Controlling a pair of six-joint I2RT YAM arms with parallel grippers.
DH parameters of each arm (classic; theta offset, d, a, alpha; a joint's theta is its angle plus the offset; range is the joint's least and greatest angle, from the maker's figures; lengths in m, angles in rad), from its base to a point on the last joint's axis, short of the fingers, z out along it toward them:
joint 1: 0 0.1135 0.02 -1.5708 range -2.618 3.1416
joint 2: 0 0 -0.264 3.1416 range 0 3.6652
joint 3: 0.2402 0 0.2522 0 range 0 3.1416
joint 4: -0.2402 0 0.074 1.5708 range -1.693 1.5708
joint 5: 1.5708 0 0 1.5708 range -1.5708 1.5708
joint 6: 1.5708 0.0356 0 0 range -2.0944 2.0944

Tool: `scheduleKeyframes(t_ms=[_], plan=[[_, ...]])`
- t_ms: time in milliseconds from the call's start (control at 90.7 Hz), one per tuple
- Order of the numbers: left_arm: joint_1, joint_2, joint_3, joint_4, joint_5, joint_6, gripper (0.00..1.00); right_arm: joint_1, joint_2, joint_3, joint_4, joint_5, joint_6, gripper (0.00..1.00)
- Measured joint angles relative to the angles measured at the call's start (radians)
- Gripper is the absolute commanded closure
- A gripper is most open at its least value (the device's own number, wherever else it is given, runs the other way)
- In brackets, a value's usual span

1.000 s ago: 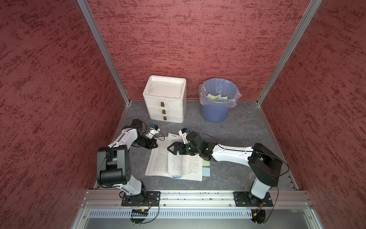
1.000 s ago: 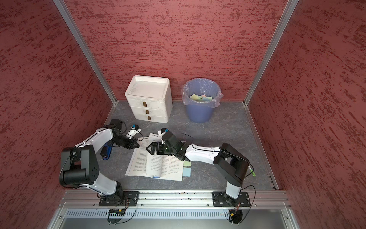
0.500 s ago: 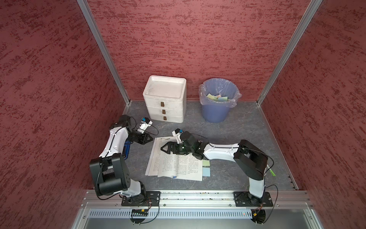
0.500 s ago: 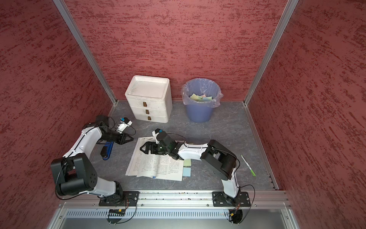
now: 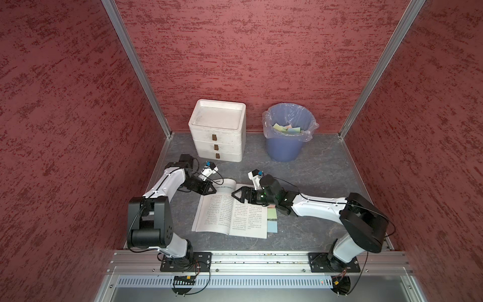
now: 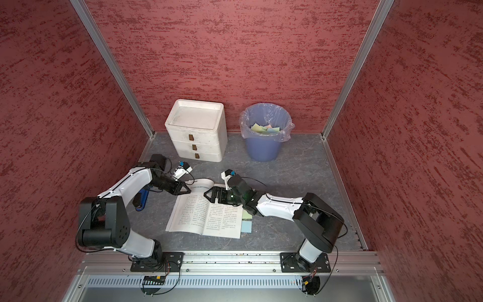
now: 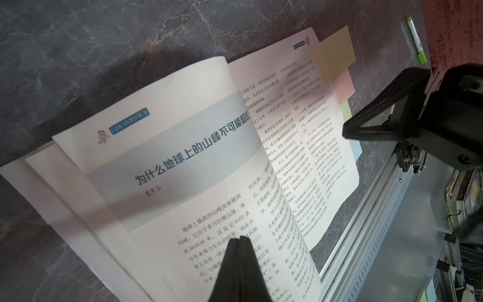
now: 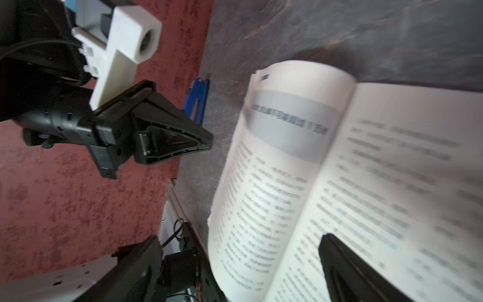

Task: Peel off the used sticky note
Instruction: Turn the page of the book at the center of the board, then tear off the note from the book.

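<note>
Grey marbled tabletop (image 5: 326,167), open book (image 5: 224,214), white drawer unit (image 5: 217,146), lined blue bin (image 5: 283,150), blue tool (image 6: 142,198), green pen (image 7: 415,39)

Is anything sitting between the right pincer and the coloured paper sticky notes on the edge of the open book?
Nothing visible does. The right pincer is open above the top of the right-hand page of the open white book, and only bare page separates it from the coloured paper sticky notes along that page's outer edge.
</note>
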State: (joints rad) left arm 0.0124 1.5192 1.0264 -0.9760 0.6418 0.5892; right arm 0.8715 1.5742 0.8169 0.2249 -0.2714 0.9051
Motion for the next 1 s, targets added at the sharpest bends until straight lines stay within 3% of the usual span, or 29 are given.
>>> scheduleKeyframes(t_ms=[220,364,639,1003], plan=[[-0.193,-0.059,0.047,0.005,-0.039,-0.077,1.0,-0.233,-0.257,-0.109,-0.216,0.099,-0.084,0.06],[-0.337,-0.002,0.137,0.023,-0.072,-0.135,1.0,-0.359,-0.291,-0.173,-0.296,0.126,-0.12,0.15],[-0.504,0.266,0.246,0.104,-0.104,-0.217,1.0,-0.422,-0.14,-0.209,-0.251,0.055,-0.141,0.24],[-0.55,0.496,0.442,0.142,-0.116,-0.237,1.0,-0.447,0.084,-0.179,-0.003,-0.095,-0.157,0.65]])
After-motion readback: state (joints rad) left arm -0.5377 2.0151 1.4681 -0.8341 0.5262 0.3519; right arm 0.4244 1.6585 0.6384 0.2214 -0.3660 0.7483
